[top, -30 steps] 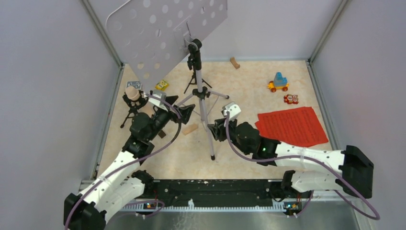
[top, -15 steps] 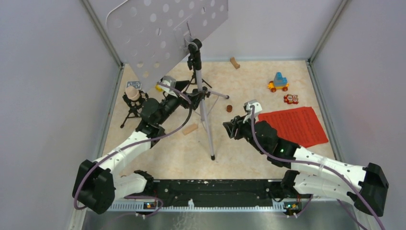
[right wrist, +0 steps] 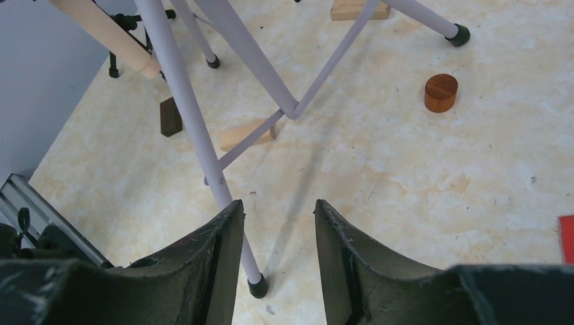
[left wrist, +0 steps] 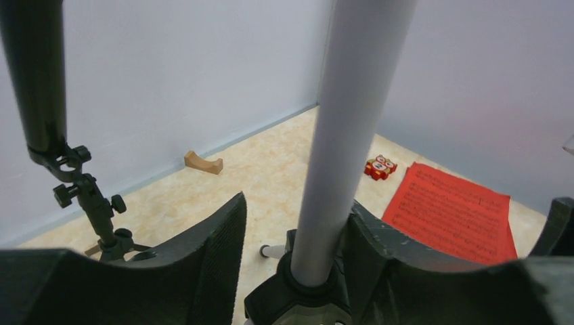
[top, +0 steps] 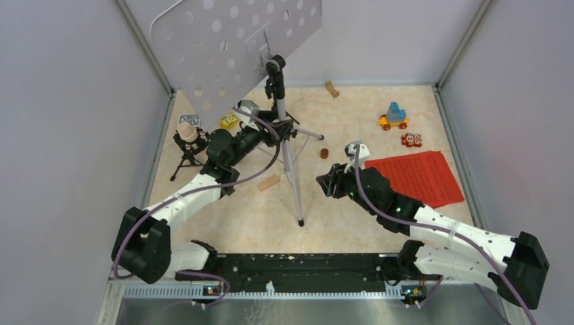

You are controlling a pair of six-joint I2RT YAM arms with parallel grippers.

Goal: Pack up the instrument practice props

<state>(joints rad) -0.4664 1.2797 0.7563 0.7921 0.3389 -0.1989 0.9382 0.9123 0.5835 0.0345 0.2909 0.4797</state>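
The stand (top: 230,40) is upright in the middle part of the table (top: 352,217), its white perforated desk tilted up high and its silver legs spread on the surface. The left gripper (left wrist: 296,206) reaches in at mid-height and straddles the stand's pole (left wrist: 338,122). One finger (left wrist: 379,237) lies against the pole and its black collar, while the other stands a little apart, so the jaws are not clamped on it. The right gripper (right wrist: 277,203) hovers to the right of the stand, well above the table, jaws partly apart and holding nothing. One leg (right wrist: 183,101) runs down past its left finger. The red pages (top: 416,177) lie flat at the right. A beige mic (top: 188,132) sits on a small tripod (top: 181,161) at the left, and a black mic (left wrist: 30,68) on another tripod (left wrist: 101,223) is just behind the stand. A brown disc (right wrist: 440,93), wooden blocks (top: 269,182) and a toy car (top: 393,116) lie scattered around.
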